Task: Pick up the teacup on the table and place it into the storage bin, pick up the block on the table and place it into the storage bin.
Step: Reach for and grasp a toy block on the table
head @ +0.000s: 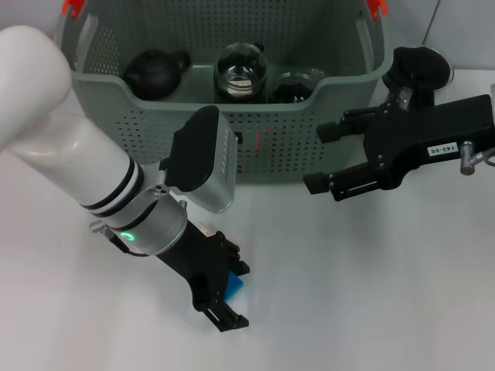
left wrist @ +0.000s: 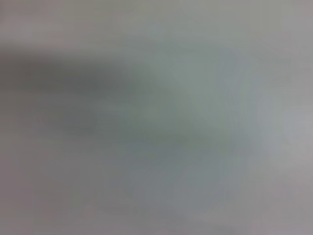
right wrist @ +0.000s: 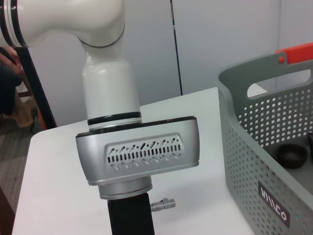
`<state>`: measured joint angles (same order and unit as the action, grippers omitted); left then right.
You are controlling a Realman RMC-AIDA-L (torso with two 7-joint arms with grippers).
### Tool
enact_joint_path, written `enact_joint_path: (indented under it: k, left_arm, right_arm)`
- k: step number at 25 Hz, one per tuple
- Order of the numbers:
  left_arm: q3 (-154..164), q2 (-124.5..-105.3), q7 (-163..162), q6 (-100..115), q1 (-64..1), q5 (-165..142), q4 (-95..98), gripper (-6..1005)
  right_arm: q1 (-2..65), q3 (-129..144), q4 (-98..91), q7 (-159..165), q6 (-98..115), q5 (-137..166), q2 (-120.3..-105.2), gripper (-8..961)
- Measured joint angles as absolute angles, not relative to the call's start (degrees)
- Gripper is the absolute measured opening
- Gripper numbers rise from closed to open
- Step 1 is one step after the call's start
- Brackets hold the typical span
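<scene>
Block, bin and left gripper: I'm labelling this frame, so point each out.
Block [head: 234, 287]: head view, blue corner showing beside the gripper.
Bin [head: 155, 116]: head view, front wall.
Left gripper [head: 224, 297]: head view, between fingertips.

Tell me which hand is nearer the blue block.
Left. The left hand is down at the table right over the blue block, which peeks out beside its fingers. The right hand hangs open, well away near the storage bin front wall.

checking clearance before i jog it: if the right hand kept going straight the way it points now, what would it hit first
Probably the front wall of the storage bin. In the head view the right hand, open, points toward the robot's left along that wall; depth is unclear, so it might instead slip past just in front.
</scene>
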<state>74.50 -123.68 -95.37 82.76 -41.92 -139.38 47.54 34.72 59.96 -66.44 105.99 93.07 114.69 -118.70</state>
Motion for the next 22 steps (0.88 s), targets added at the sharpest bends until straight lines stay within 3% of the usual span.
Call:
enact_joint_path:
  k: [22]
  left_arm:
    - [73.5, -121.27, -96.3, 88.2, -41.8, -139.3, 49.3, 859]
  right_arm:
    - [35.0, 59.4, -66.4, 106.0, 93.1, 114.7, -118.65, 927]
